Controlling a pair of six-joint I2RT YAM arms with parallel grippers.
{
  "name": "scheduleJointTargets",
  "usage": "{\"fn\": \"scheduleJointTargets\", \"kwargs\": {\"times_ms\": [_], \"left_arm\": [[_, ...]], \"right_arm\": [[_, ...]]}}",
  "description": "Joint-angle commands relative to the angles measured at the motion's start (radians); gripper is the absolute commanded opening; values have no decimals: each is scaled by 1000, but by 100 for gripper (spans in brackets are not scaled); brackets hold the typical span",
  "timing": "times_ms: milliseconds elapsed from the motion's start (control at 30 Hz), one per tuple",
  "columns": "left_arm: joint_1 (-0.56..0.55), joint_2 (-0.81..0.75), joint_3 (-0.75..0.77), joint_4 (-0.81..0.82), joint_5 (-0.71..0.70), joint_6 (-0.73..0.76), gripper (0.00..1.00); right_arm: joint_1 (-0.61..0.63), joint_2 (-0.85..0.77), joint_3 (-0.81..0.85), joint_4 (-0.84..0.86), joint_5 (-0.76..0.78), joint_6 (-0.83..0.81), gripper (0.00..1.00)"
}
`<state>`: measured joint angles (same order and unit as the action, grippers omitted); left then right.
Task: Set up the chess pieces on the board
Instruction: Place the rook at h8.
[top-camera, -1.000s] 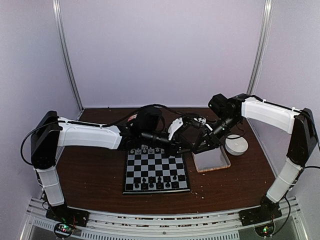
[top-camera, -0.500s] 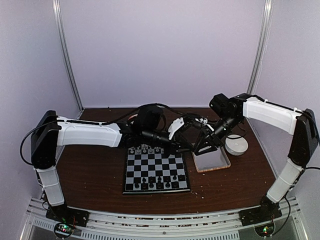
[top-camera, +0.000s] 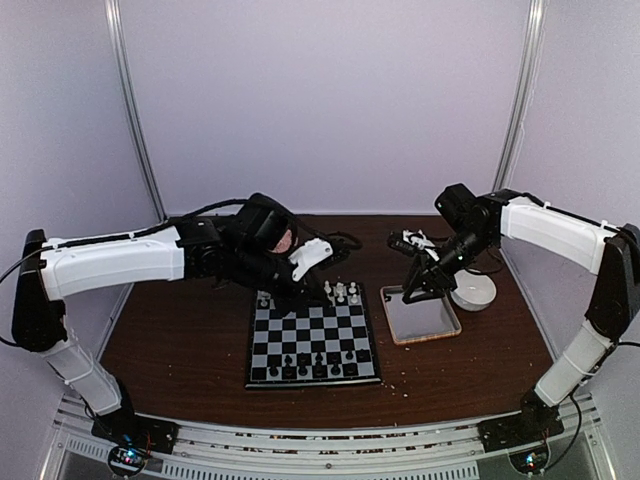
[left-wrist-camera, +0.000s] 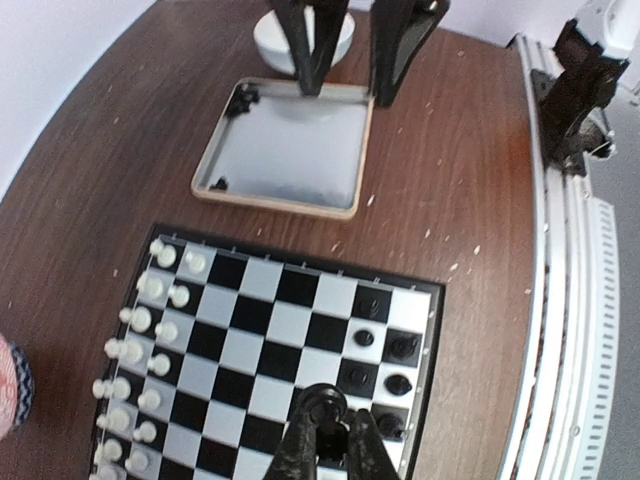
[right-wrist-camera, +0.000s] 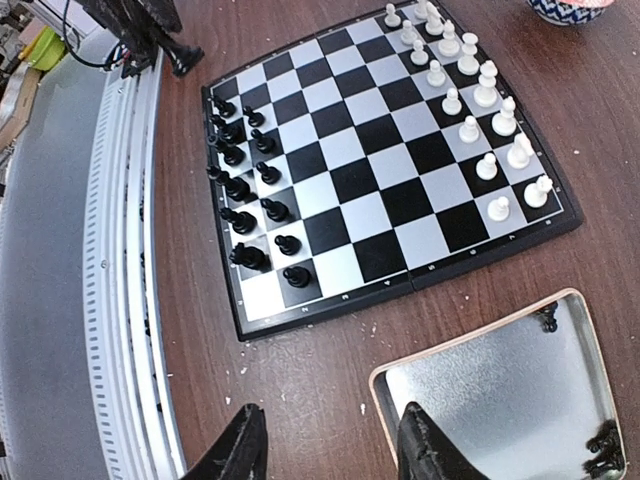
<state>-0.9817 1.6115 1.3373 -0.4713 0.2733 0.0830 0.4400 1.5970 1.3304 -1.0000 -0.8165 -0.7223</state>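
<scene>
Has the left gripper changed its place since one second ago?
Yes. The left gripper has swung left, away from the tray, over the board.

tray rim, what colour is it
The tray rim is pale wooden tan; it shows best in the left wrist view.

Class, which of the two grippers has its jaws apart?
The right gripper, spread in the air near the tray; the left gripper is pinched on a black chess piece.

No readable text, no labels or numbers (any view)
</scene>
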Motion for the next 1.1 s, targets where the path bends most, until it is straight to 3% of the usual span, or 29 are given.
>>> {"fn": "scheduleJointTargets", "kwargs": {"times_ms": [0, 267, 400, 633, 1067], "left_arm": [[6, -71, -47, -232, -191, -59, 0], [6, -198, -104, -392, -313, -179, 0], [11, -265, -191, -415, -310, -201, 0], [12, -309, -344, -319, -229, -202, 0], [11, -192, -425, -144, -127, -202, 0]], "right_arm": [[-4, -18, -28, 52, 88, 27, 45], [-5, -15, -46, 85, 180, 24, 42], [-5, -5, -55, 113, 224, 47, 42], [-3, 15, -51, 114, 251, 49, 41], [-3, -8, -65, 121, 255, 50, 40]]}}
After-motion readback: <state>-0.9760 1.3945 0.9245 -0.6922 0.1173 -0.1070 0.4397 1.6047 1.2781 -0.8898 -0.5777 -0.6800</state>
